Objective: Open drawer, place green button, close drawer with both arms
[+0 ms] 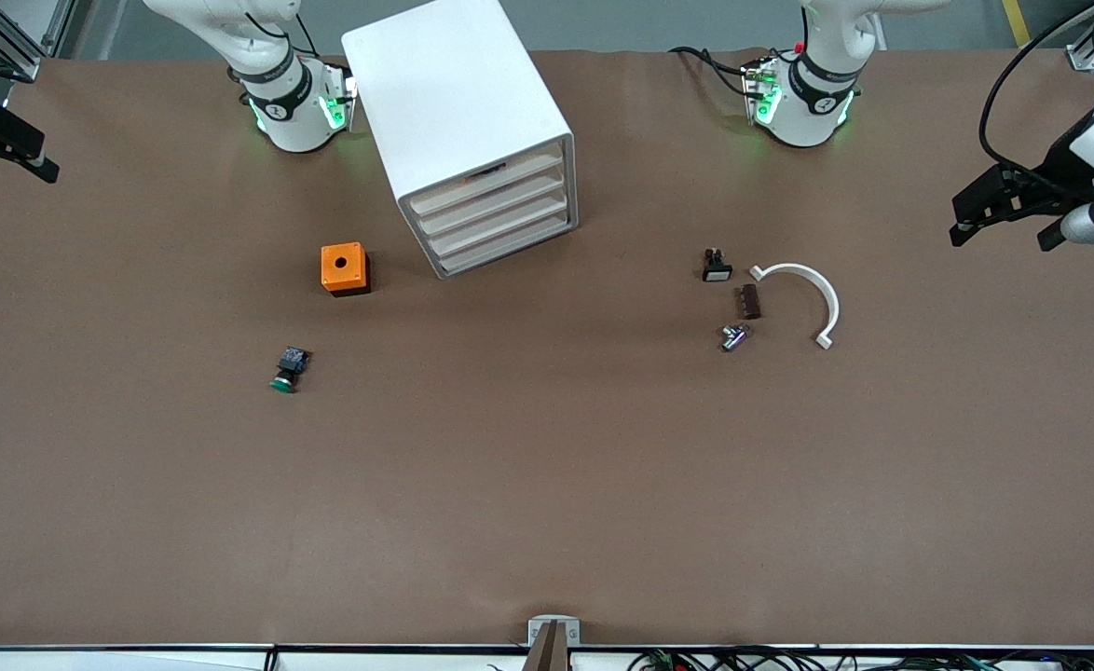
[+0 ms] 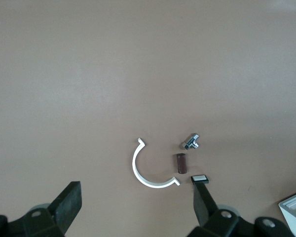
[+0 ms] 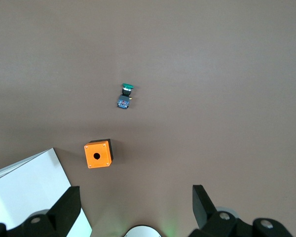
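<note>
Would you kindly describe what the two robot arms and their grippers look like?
Both arms are glossy white with black joint bands and green lights glowing at their bases; black cables run to the left arm's base. The left gripper and right gripper are black, each with two blocky fingers and grey screws on the finger mounts.

Button (image 1: 287, 369) nearer the camera than box (image 1: 344, 268), cabinet (image 1: 468, 130) beside box
</note>
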